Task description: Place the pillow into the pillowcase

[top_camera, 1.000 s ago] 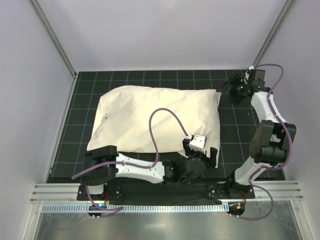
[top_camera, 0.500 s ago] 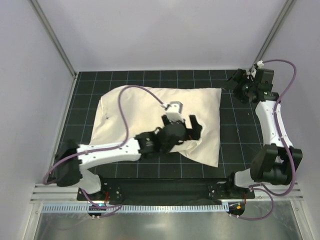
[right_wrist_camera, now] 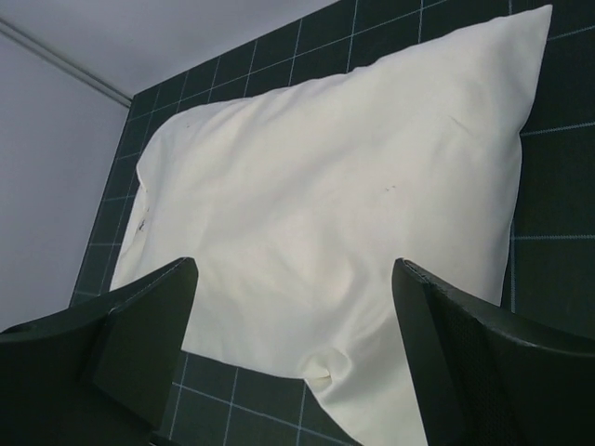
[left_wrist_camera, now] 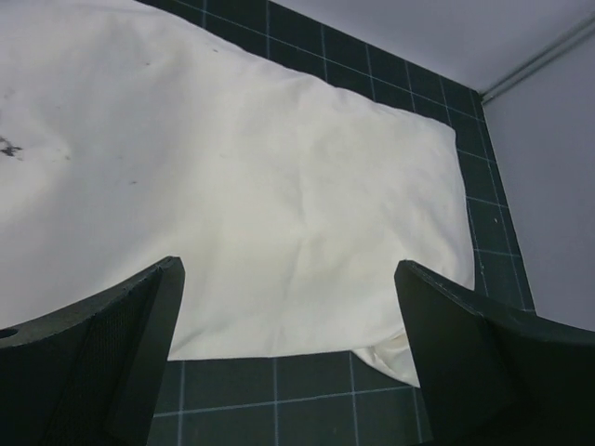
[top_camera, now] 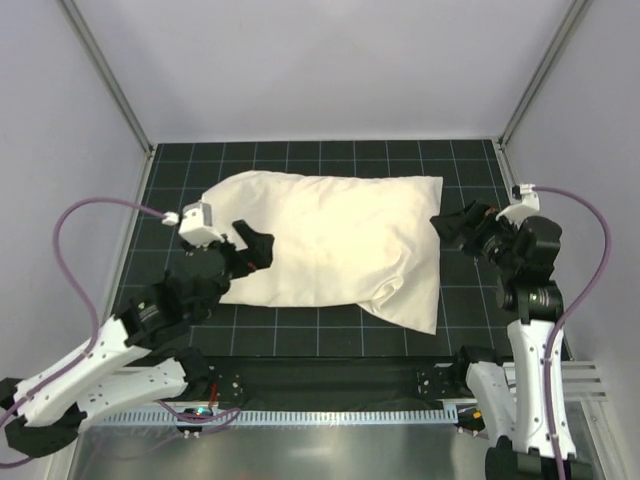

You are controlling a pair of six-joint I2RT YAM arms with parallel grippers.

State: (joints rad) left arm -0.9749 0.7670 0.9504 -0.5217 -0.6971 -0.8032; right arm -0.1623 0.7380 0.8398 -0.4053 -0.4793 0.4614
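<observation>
1. The pillowcase (top_camera: pixel 330 240) lies lengthwise between the two pincers on the black gridded mat (top_camera: pixel 470 330). Its left end is under the left pincer (top_camera: pixel 247 253), and its right edge is just ahead of the right pincer (top_camera: pixel 450 224).
2. The left pincer (left_wrist_camera: pixel 288 269) is released, its fingers spread wide and grasping nothing. It does not touch the cloth.
3. The right pincer (right_wrist_camera: pixel 293 265) is also released and empty, and stands clear of the cloth edge.
4. Bare mat runs beyond the sack, on its near side and behind the right pincer. White walls (top_camera: pixel 330 70) close the mat on three sides.
5. The sack is smooth cream fabric. It is plump and rounded toward the left pincer, and flatter with sharp corners toward the right one. A limp, puckered corner trails at the near side by the right pincer. No bare surface of the pillow shows; it cannot be told apart from its cover.
6. Half a second ago the left pincer reached over the sack's middle; it is now at the left end. The right pincer has come in from the far right corner. The sack has not shifted.
</observation>
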